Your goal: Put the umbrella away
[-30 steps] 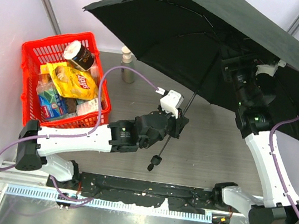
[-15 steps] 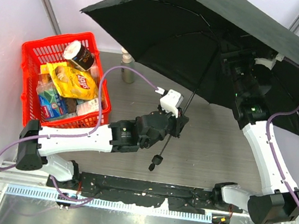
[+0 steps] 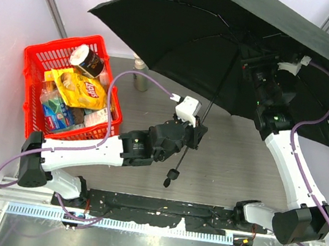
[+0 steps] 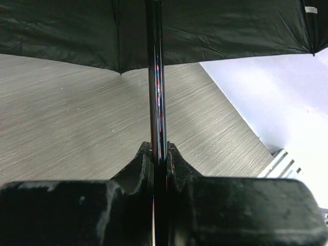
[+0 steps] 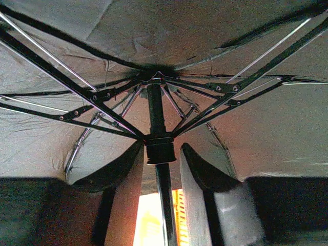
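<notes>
Brimming basket point(image 3: 55, 48) of snacks point(image 3: 83, 89) near umbrella point(image 3: 227, 33)

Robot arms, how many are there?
2. The left arm reaches from bottom left, the left gripper shut on the umbrella shaft; the right arm rises from bottom right under the canopy.

White arm links point(image 3: 79, 155), black joints point(image 3: 149, 145), purple cables point(image 3: 112, 106), black fingers point(image 4: 137, 169)

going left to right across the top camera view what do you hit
red basket → bottle → left gripper → right gripper; the umbrella spans most of the view, so it has no single place.
</notes>
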`<state>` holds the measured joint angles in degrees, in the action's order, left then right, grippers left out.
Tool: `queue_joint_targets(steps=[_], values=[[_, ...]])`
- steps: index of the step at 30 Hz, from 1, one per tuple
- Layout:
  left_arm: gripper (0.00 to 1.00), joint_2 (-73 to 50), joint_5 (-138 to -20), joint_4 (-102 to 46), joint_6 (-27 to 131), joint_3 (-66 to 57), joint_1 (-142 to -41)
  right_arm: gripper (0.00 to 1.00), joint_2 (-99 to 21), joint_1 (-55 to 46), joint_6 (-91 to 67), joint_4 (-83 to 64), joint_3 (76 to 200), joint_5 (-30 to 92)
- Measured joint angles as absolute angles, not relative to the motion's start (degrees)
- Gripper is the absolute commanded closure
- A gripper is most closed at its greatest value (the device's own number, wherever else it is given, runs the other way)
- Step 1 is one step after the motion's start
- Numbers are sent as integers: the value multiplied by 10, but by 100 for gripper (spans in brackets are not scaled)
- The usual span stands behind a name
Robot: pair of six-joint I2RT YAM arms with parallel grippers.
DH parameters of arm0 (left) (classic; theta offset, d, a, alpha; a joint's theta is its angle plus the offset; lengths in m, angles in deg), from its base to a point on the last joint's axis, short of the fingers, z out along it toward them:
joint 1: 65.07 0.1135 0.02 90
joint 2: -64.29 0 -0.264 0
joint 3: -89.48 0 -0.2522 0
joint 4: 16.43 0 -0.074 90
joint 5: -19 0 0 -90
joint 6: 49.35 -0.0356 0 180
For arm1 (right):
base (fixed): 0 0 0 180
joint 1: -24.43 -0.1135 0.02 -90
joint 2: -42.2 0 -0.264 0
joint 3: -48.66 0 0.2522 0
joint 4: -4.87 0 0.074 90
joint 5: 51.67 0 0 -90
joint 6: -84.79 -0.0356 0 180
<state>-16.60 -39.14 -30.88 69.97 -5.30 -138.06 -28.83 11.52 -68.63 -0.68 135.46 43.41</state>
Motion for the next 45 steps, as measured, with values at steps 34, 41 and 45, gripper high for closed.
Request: queue_joint_targets(steps=[34, 41, 45], values=[[100, -193, -398, -365, 636, -3, -1394, 99, -222, 175, -645, -124, 1360, 375], [100, -197, -391, -368, 609, 12, -1385, 99, -185, 170, -642, -56, 1289, 287], [100, -203, -377, -392, 580, 13, -1386, 99, -165, 168, -642, -51, 1253, 301]])
